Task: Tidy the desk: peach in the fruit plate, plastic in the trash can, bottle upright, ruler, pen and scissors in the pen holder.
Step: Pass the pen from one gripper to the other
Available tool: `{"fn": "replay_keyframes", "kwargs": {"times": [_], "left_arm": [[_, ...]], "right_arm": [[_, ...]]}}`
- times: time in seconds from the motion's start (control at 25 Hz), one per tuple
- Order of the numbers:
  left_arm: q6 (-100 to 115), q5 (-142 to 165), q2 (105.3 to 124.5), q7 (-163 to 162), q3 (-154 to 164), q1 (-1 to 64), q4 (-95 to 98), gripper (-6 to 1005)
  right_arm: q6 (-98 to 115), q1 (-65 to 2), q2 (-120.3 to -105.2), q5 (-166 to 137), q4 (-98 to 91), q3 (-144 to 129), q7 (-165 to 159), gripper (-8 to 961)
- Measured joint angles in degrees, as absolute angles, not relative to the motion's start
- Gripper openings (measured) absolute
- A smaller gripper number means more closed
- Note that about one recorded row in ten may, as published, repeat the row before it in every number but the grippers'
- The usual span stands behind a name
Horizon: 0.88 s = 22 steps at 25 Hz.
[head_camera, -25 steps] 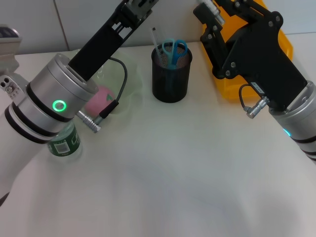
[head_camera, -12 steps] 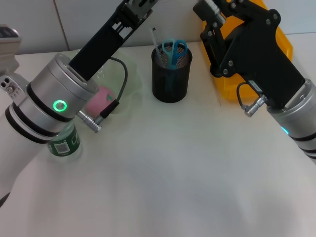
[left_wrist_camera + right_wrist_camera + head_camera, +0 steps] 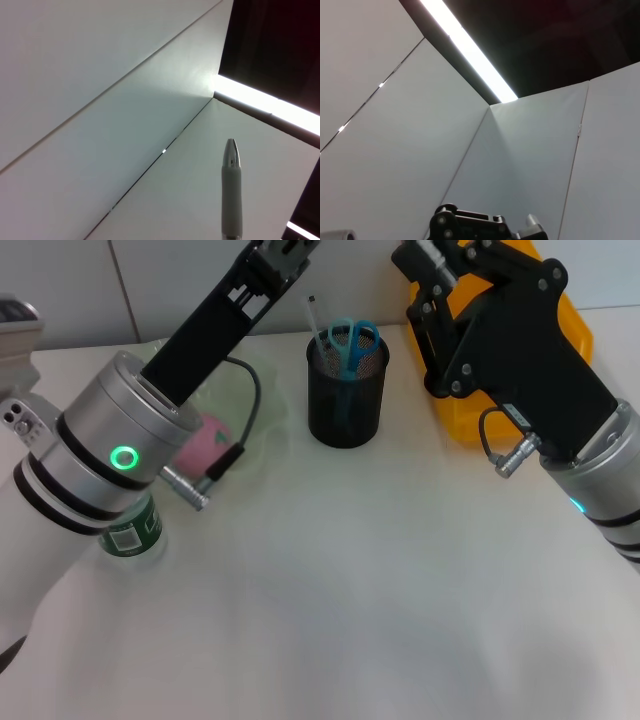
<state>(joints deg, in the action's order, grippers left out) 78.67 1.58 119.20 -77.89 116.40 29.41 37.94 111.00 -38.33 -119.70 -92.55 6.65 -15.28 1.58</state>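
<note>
Above desk's far edge: left end effector (image 3: 285, 248) grips pen (image 3: 231, 192); right's grip unclear.

Bottle label (image 3: 128, 537) — print too small to read

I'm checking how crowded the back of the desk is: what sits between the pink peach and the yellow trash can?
In the head view, the black mesh pen holder with blue-handled scissors stands between the peach and trash can.

Scissors (image 3: 352, 342) in pen holder (image 3: 346, 390); peach (image 3: 203, 444) left.
</note>
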Motion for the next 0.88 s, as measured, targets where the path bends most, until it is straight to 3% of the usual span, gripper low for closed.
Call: {"fn": "replay_keyframes", "kwargs": {"times": [0.44,0.72,0.88], "left_arm": [[79.56,1.40,119.18,-76.55,116.70,29.27,37.81,260],[80.77,1.77,119.08,-76.28,116.72,29.26,37.79,703],[82.28,2.52,118.76,-75.29,116.65,28.96,37.79,792]], "right_arm": [[111.97,-37.87,-119.70,-92.55,6.48,-15.01,1.59,126],[112.89,-37.47,-119.69,-92.28,6.42,-14.96,1.45,126],[114.87,-36.30,-119.52,-92.06,6.41,-13.48,0.11,127]]}}
